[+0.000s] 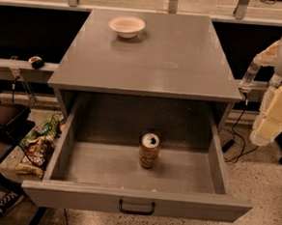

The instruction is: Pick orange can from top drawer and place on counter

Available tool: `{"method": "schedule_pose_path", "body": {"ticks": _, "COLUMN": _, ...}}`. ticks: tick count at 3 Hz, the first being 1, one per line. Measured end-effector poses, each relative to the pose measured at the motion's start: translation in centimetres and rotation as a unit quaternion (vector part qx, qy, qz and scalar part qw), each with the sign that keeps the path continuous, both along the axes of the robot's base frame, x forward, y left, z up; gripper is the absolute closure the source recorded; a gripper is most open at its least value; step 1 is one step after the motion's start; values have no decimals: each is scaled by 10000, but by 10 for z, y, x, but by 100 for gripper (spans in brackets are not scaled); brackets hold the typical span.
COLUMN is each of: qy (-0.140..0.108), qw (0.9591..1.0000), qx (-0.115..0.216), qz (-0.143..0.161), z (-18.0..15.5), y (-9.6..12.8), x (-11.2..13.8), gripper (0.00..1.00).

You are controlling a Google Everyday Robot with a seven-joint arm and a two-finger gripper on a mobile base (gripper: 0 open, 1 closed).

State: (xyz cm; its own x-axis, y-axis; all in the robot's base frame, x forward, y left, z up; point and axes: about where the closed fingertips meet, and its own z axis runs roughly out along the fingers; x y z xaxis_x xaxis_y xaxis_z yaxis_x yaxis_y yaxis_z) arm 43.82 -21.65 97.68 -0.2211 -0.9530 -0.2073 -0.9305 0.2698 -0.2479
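Observation:
The orange can (pixel 149 150) stands upright in the middle of the open top drawer (pixel 70 148), its silver top with pull tab facing up. The drawer is pulled out towards me, with its black handle (pixel 136 208) on the front panel. The grey counter (pixel 154 62) lies above and behind it. My gripper (pixel 266 130) hangs at the right edge of the view on the cream-coloured arm. It is beside the cabinet's right side, outside the drawer and far from the can.
A white bowl (pixel 127 26) sits at the back of the counter. Snack bags (pixel 38 148) lie on the floor to the left, by a dark piece of furniture on legs. Cables (pixel 236 140) trail on the floor to the right. A ledge runs behind the cabinet.

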Motion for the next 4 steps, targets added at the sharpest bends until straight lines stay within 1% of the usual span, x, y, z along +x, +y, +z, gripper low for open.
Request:
{"method": "schedule_pose_path", "body": {"ticks": 1, "qy": 0, "qw": 10000, "qx": 1, "qz": 0, "z": 0, "y": 0, "x": 0, "gripper": 0}}
{"method": "schedule_pose_path", "body": {"ticks": 2, "qy": -87, "qw": 9992, "qx": 389, "qz": -40, "z": -21, "y": 0, "x": 3, "gripper": 0}}
{"method": "schedule_pose_path", "body": {"ticks": 3, "qy": -9, "qw": 9860, "qx": 1668, "qz": -58, "z": -121, "y": -10, "x": 2, "gripper": 0}}
{"method": "schedule_pose_path", "body": {"ticks": 4, "qy": -364, "qw": 9613, "qx": 2730, "qz": -24, "z": -160, "y": 0, "x": 21, "gripper": 0}}
